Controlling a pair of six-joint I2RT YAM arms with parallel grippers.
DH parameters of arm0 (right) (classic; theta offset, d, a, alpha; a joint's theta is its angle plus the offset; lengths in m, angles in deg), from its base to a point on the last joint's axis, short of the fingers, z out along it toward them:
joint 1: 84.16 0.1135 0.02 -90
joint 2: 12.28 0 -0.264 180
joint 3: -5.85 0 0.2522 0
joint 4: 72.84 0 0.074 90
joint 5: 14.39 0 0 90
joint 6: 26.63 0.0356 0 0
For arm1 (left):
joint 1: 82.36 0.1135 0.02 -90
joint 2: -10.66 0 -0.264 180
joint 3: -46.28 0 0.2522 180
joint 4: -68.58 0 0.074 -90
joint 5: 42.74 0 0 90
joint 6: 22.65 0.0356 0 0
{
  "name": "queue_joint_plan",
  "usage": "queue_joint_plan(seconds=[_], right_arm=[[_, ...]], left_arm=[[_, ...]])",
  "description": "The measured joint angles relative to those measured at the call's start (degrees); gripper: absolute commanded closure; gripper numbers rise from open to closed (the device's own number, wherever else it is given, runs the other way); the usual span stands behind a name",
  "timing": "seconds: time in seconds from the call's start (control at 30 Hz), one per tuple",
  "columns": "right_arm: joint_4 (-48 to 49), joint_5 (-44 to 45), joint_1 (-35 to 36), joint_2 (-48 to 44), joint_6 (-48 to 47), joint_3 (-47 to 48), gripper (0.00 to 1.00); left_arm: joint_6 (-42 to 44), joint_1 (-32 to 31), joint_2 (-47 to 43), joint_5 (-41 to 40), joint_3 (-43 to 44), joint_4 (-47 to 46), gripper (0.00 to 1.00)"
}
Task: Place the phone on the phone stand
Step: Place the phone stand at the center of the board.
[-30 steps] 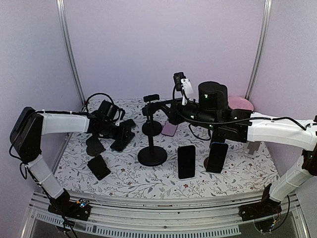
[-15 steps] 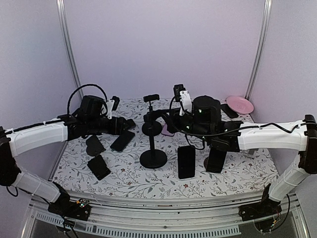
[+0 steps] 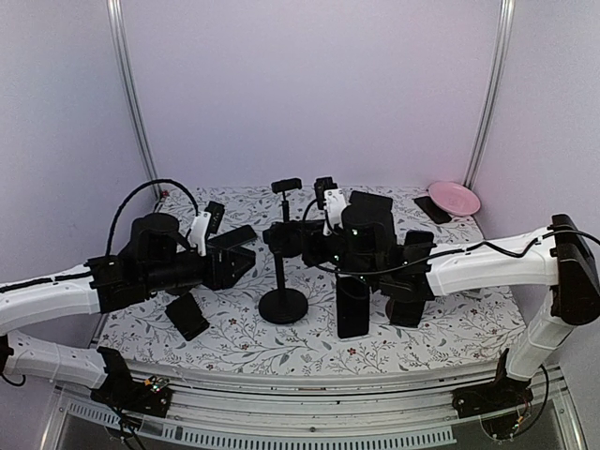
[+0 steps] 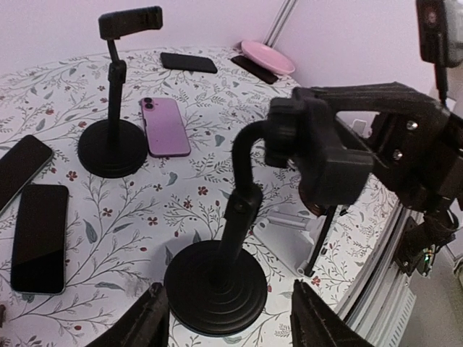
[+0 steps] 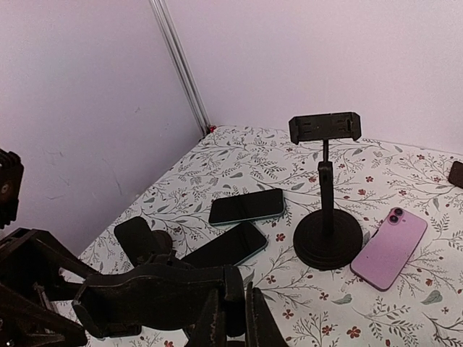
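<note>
The near phone stand [image 3: 283, 305] is black, with a round base [image 4: 213, 285] and a clamp head [image 4: 318, 152]. My right gripper [image 3: 298, 239] is shut on that clamp head [image 5: 152, 296]; its fingers [image 5: 217, 318] pinch the clamp's end. My left gripper [image 3: 234, 258] is open and empty, with its fingers [image 4: 148, 318] on either side of the stand's base and above it. A purple phone [image 4: 165, 126] lies face down behind the stand and also shows in the right wrist view [image 5: 387, 249]. Two black phones [image 5: 246, 206] lie at the left.
A second black stand [image 4: 112, 148] is at the back. A black phone [image 3: 353, 305] stands propped up right of the near stand. Another phone [image 3: 408, 291] leans on a white holder [image 4: 304, 224]. A black phone [image 3: 187, 316] lies front left. A pink plate [image 3: 454, 197] sits at the back right.
My left arm has drawn back from the phones at the left and swung right toward the near stand. My right gripper has moved left with the stand, whose base has shifted slightly nearer.
</note>
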State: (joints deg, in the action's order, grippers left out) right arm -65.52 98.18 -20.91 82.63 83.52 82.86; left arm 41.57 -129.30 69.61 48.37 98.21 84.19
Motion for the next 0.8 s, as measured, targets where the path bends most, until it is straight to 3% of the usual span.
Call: queue_joint_plan(seconds=[0.43, 0.8], right_arm=[[0.2, 2.0, 1.4, 2.9, 0.2, -0.4, 0.98], [0.1, 6.2, 4.0, 3.0, 0.2, -0.7, 0.98]], left_arm=[[-1.0, -8.4, -2.4, -6.5, -2.1, -3.3, 0.44], [-2.9, -14.4, 4.9, -17.3, 3.9, -0.6, 0.49]])
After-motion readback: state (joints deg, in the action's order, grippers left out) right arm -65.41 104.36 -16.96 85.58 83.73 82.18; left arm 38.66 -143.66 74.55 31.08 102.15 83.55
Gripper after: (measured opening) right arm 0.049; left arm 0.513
